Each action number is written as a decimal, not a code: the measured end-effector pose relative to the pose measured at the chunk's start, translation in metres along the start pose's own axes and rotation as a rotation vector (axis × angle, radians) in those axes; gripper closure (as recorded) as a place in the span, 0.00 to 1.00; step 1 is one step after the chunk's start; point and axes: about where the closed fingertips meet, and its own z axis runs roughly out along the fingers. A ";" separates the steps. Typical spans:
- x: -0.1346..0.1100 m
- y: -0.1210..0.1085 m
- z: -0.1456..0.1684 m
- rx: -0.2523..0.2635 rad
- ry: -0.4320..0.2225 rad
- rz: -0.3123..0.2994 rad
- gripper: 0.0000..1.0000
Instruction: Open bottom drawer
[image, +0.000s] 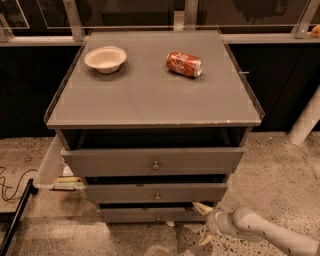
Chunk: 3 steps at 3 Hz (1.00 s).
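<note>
The bottom drawer (135, 215) is the lowest, slimmest grey front of the cabinet, with a small round metal knob (158, 217). It sits just slightly forward, and its inside is hidden. My gripper (203, 224) is low at the right, just off the drawer's right end and to the right of the knob. Its two pale fingers are spread open and hold nothing. The upper fingertip (201, 207) is close to the drawer's right corner.
The middle drawer (155, 192) and top drawer (152, 161) sit above. A white bowl (105, 58) and a red soda can (184, 64) lie on the cabinet top (150, 95). A clear tray (50, 167) and cables (10, 187) are at the left on the speckled floor.
</note>
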 end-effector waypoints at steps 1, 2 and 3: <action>0.000 0.000 0.000 0.000 0.000 0.000 0.00; 0.006 0.010 0.016 -0.034 0.019 0.019 0.00; 0.018 0.025 0.037 -0.077 0.007 0.085 0.00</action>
